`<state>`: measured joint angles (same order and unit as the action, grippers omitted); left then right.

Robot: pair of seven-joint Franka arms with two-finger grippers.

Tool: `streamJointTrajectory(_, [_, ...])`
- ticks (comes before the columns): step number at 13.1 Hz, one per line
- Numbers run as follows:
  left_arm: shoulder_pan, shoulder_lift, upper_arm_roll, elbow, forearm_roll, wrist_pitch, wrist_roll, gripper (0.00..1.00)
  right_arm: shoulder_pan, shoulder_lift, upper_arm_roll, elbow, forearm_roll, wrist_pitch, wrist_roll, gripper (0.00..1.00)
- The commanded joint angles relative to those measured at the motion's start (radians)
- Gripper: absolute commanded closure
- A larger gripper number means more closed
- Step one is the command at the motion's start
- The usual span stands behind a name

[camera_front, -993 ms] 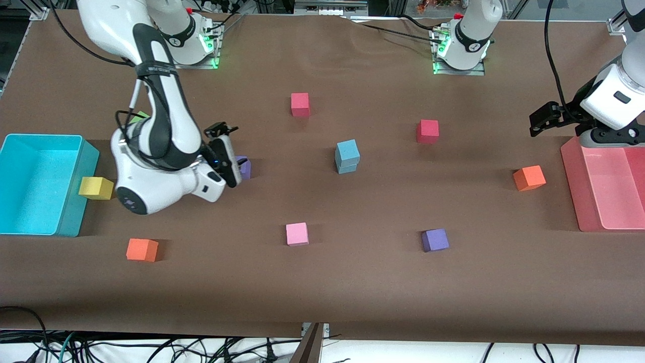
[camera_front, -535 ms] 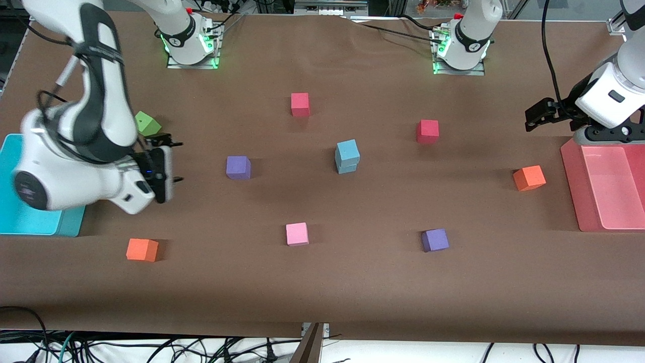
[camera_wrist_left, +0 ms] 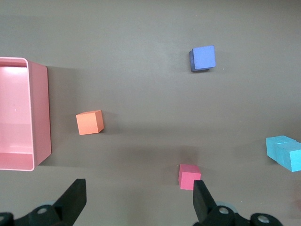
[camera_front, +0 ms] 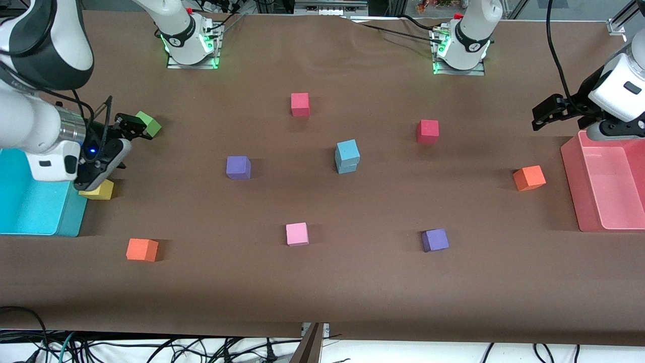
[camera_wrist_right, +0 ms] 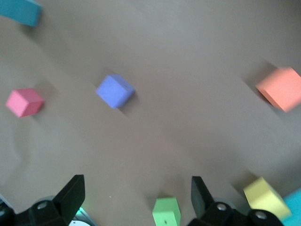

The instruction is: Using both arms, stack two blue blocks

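The two blue blocks (camera_front: pixel 347 156) stand stacked, one on the other, in the middle of the table. The stack also shows in the left wrist view (camera_wrist_left: pixel 284 151), and a cyan edge shows at the corner of the right wrist view (camera_wrist_right: pixel 21 10). My right gripper (camera_front: pixel 123 132) is open and empty in the air near the cyan bin, by the green cube (camera_front: pixel 148 123); its fingers (camera_wrist_right: pixel 70 195) stand wide apart. My left gripper (camera_front: pixel 546 113) is open and empty in the air beside the pink bin (camera_front: pixel 572 186), with its fingers (camera_wrist_left: pixel 75 197) spread wide.
Loose cubes lie around the stack: two red (camera_front: pixel 300 104) (camera_front: pixel 427 131), two purple (camera_front: pixel 238 167) (camera_front: pixel 435 240), a pink one (camera_front: pixel 297 234), two orange (camera_front: pixel 142 249) (camera_front: pixel 529 177) and a yellow one (camera_front: pixel 98 190). A cyan bin (camera_front: pixel 30 217) stands at the right arm's end.
My right arm has swung away from the purple cube toward the cyan bin's end of the table. My left gripper has shifted slightly. The blue stack has not moved.
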<state>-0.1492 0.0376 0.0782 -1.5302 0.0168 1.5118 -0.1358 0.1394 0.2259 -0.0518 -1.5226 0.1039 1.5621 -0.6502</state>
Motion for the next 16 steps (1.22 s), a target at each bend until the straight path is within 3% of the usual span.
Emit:
streamJointTrajectory(1, [0.007, 0.013, 0.000, 0.031, -0.002, -0.021, 0.008, 0.00, -0.063, -0.074, 0.053, -0.077, -0.094, 0.046, 0.049, 0.00])
streamJointTrajectory(5, [0.019, 0.022, 0.002, 0.050, -0.014, -0.021, 0.012, 0.00, -0.122, -0.111, 0.053, -0.076, -0.136, 0.141, 0.063, 0.00])
streamJointTrajectory(7, [0.022, 0.022, 0.002, 0.050, -0.014, -0.019, 0.013, 0.00, -0.156, -0.144, 0.053, -0.089, -0.136, 0.138, 0.214, 0.00])
streamJointTrajectory(9, [0.022, 0.022, 0.002, 0.050, -0.015, -0.018, 0.016, 0.00, -0.170, -0.195, 0.052, -0.129, -0.135, 0.119, 0.424, 0.00])
streamJointTrajectory(12, [0.039, 0.022, 0.002, 0.050, -0.020, -0.015, 0.053, 0.00, -0.191, -0.233, 0.053, -0.139, -0.136, 0.061, 0.506, 0.00])
streamJointTrajectory(16, [0.063, 0.024, 0.000, 0.048, -0.032, -0.013, 0.145, 0.00, -0.247, -0.267, 0.102, -0.142, -0.141, -0.022, 0.661, 0.00])
